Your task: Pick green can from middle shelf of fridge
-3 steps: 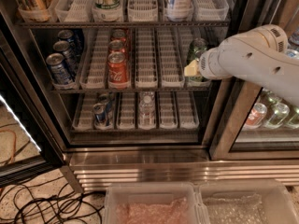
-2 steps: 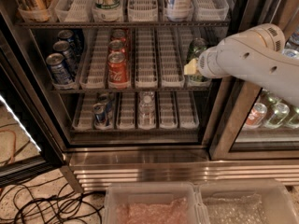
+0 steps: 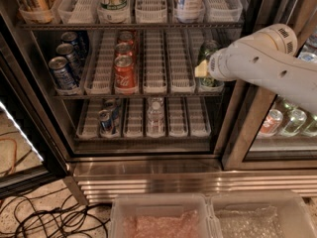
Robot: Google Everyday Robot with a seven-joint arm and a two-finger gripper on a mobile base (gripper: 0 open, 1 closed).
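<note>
stainless steel and dark framing mark out the fridge (image 3: 148, 182), a tall display cooler with its interior open to view: three wire racks above a ribbed metal base. a white robot arm (image 3: 267, 66) reaches in from the right, crossing the door post at the height of the middle shelf (image 3: 181, 66), which carries a row of white slotted lane trays. on the floor in front sit two clear plastic bins (image 3: 163, 217), side by side, with a tangle of dark cables (image 3: 49, 217) to their left. behind the neighbouring glass door on the right, several bottles (image 3: 285, 120) stand low in the view. on the middle shelf, blue cans (image 3: 62, 72) line the far-left lane and red cans (image 3: 125, 72) fill the third lane from the left. the lowest rack holds a small dark can (image 3: 105, 122) at left and a clear bottle (image 3: 155, 109) near the centre. the end effector (image 3: 203, 69), a pale tip at the end of the arm, is at the front of the far-right lane of the middle shelf, right against the green can (image 3: 208, 51). the can stands upright in that lane, its upper part showing above the arm's tip and its lower part below it. whether the end effector is spread or closed, or has hold of the can, cannot be told from this angle.
</note>
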